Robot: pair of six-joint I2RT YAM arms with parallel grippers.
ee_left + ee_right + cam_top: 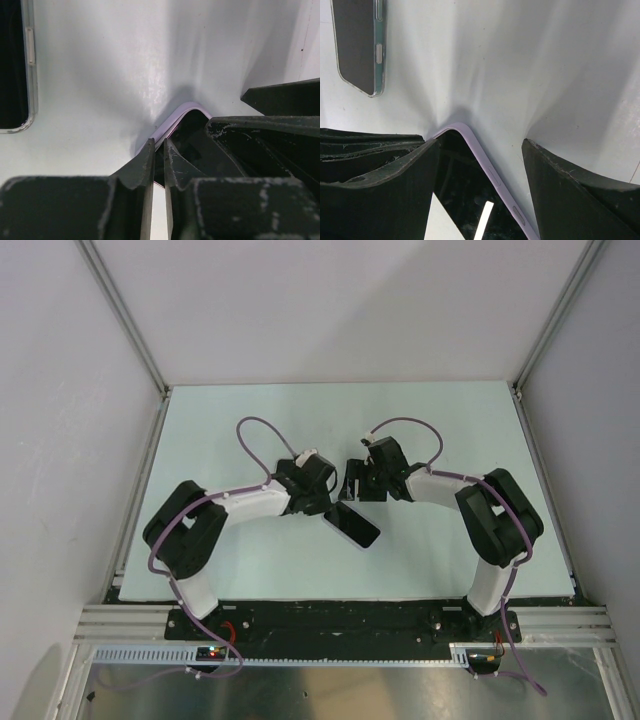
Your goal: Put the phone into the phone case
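We are seeing the black phone (465, 187) in a lilac case: left fingers (140, 167) pinching its edge, right fingers (570, 190) spread around its corner, another phone, dark and clear-rimmed, lying apart on the bench (125, 60).

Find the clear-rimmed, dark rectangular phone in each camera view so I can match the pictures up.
Top external: the clear-rimmed phone lies flat near the centre of the picture.
Left wrist: at the upper left edge, partly cut off.
Right wrist: in the upper left corner, lying flat.
Shared landmark: the lilac-edged phone, just in front of the clear-rimmed one in the top view, low and central in both wrist views.
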